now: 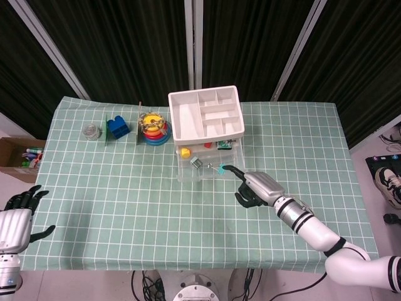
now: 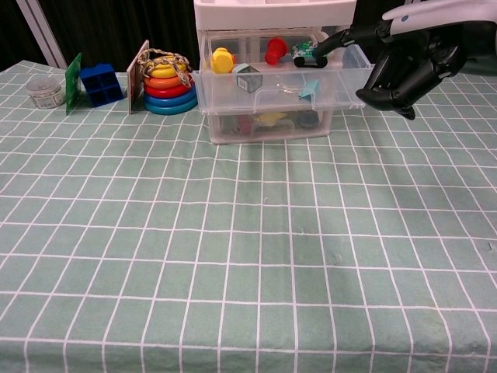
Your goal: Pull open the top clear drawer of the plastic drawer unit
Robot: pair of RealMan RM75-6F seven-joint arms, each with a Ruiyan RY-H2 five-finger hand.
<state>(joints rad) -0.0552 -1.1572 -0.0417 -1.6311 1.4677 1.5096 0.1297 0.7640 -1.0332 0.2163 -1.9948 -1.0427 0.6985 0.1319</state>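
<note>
The plastic drawer unit [image 1: 207, 113] stands at the table's back middle, topped by a white divided tray. Its top clear drawer [image 1: 210, 168] juts well out from the front, showing a yellow toy [image 2: 223, 59], a red piece [image 2: 276, 49] and a grey cube [image 2: 248, 78]. My right hand [image 1: 257, 187] is at the drawer's front right. One extended finger [image 2: 334, 40] hooks over the drawer's front rim while the others curl in. The lower drawers [image 2: 272, 123] stay in. My left hand [image 1: 15, 216] hangs off the table's near left corner, fingers apart, holding nothing.
A ring stacker [image 1: 153, 127], a blue block [image 1: 117, 127] and a small jar [image 1: 92, 131] line the back left of the table. A cardboard box [image 1: 19, 157] sits on the floor at the left. Green checked cloth [image 2: 256, 249] covers the table in front of the unit.
</note>
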